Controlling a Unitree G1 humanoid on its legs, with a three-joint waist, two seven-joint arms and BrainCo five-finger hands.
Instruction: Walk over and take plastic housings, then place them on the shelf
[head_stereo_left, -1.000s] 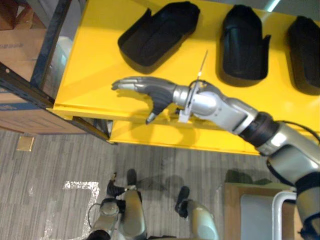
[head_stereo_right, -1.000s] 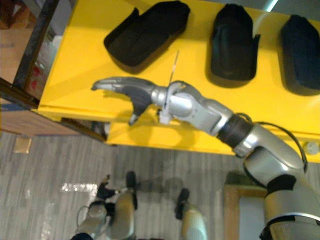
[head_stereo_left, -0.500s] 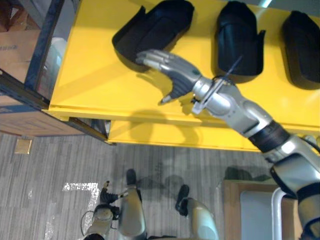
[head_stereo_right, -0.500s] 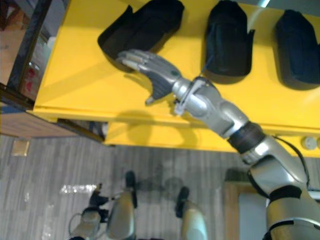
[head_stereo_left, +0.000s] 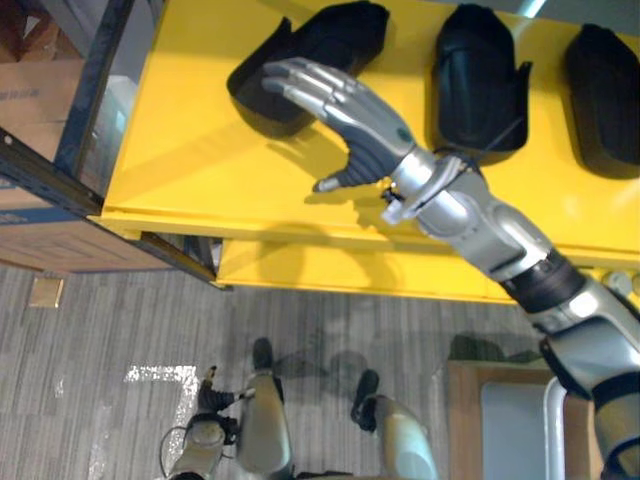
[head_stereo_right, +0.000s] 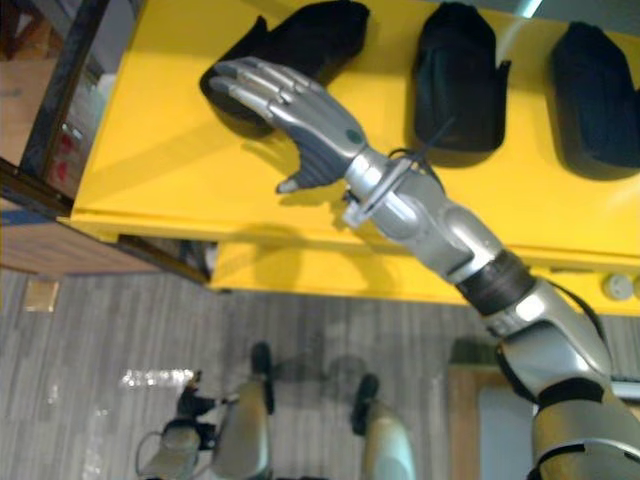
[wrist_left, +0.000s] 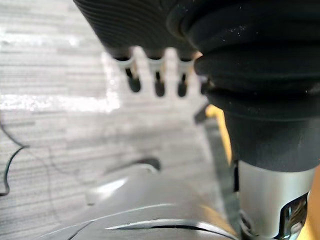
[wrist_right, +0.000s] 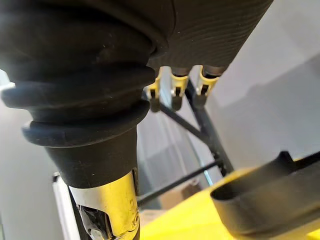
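Note:
Three black plastic housings lie in a row on the yellow shelf (head_stereo_left: 195, 150): the left one (head_stereo_left: 335, 35) slanted, the middle one (head_stereo_left: 478, 70) and the right one (head_stereo_left: 605, 90) upright. My right hand (head_stereo_left: 350, 115) reaches across the shelf with straight, spread fingers. Its fingertips hover over the near end of the left housing, and I cannot tell if they touch it. The right wrist view has that housing (wrist_right: 265, 200) on the shelf, apart from the fingers (wrist_right: 172, 97). My left hand (head_stereo_left: 200, 440) hangs low by the floor with relaxed fingers (wrist_left: 134, 82) and holds nothing.
A dark metal upright (head_stereo_left: 95, 85) frames the shelf's left side, with cardboard boxes (head_stereo_left: 30, 70) behind it. A lower yellow shelf level (head_stereo_left: 330, 270) shows under the front edge. A wood-coloured stand with a white handle (head_stereo_left: 555, 420) sits at the lower right.
My right hand has swung from the shelf's front edge up and deeper over the shelf, to the near end of the left housing. The housings have stayed put.

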